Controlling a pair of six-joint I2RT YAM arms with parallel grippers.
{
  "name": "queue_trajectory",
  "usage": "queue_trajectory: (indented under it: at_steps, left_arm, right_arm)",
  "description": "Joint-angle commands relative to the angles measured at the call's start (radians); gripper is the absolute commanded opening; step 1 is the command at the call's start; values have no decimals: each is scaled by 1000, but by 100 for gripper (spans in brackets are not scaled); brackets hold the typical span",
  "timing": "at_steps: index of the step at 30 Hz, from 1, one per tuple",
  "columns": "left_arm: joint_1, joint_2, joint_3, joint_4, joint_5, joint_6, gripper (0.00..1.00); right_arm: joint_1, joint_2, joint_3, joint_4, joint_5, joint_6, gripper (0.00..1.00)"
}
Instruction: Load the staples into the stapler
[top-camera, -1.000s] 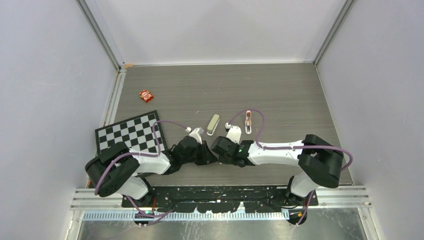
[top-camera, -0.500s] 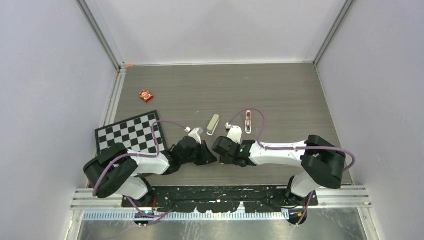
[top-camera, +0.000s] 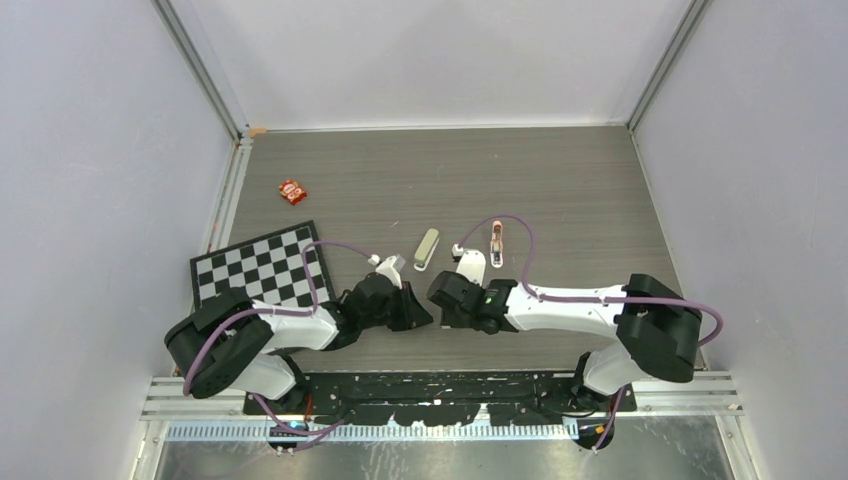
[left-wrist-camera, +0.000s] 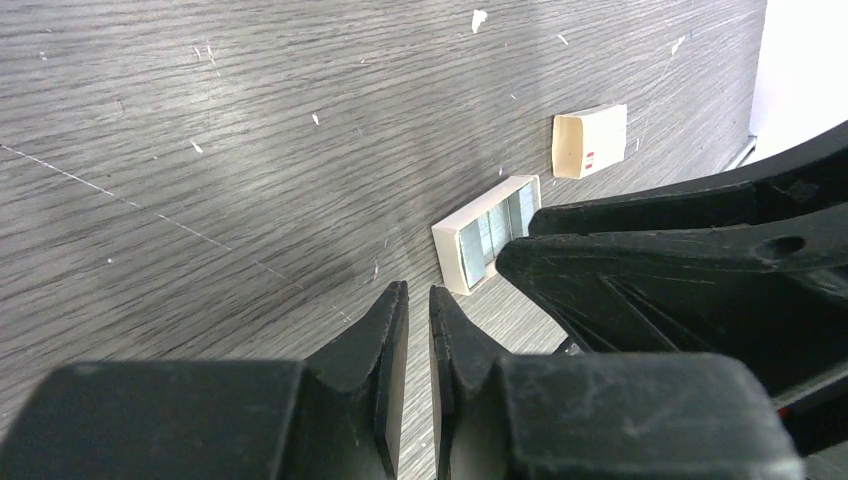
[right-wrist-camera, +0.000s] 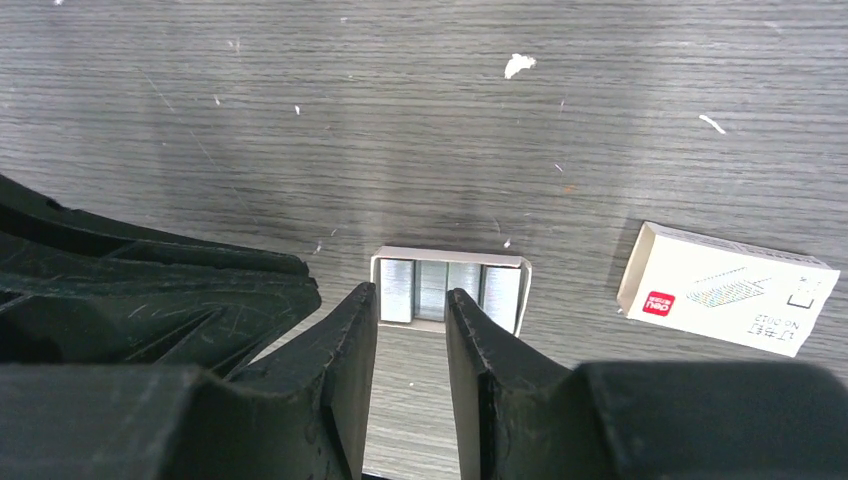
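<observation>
The stapler (top-camera: 427, 249), pale beige-green, lies on the table just beyond both grippers. The staples (right-wrist-camera: 448, 291) are silvery strips in a small open cardboard tray; they also show in the left wrist view (left-wrist-camera: 492, 236). My right gripper (right-wrist-camera: 412, 296) is slightly open and empty, with its tips at the tray's near edge over the staples. My left gripper (left-wrist-camera: 417, 292) is shut and empty, low over the table just short of the tray. In the top view the two grippers, left (top-camera: 422, 318) and right (top-camera: 438, 300), meet tip to tip and hide the tray.
The staple box sleeve (right-wrist-camera: 725, 288), white with a red label, lies right of the tray. A pink stapler-like object (top-camera: 496, 244) lies right of the stapler. A checkerboard (top-camera: 262, 266) and a small red packet (top-camera: 292, 191) are at the left.
The right arm's elbow has swung a little to the right and the left gripper has stayed in place. Both grippers stay together at the tray.
</observation>
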Motion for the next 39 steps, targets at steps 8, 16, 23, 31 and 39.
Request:
queue_trajectory:
  at_steps: [8, 16, 23, 31, 39]
  left_arm:
    - [-3, -31, -9, 11, -22, 14, 15]
    - [-3, -30, -9, 11, -25, 16, 15]
    - [-4, -31, -11, 10, -27, 16, 15]
    - [-3, -28, -2, 5, -27, 17, 16]
    - [-3, -22, 9, 3, -21, 16, 16]
  right_arm:
    - [5, 58, 11, 30, 1, 1, 37]
    - [6, 72, 17, 9, 13, 5, 33]
    - [6, 29, 35, -92, 77, 10, 32]
    - [5, -49, 26, -92, 109, -7, 30]
    - [5, -45, -23, 39, 29, -33, 32]
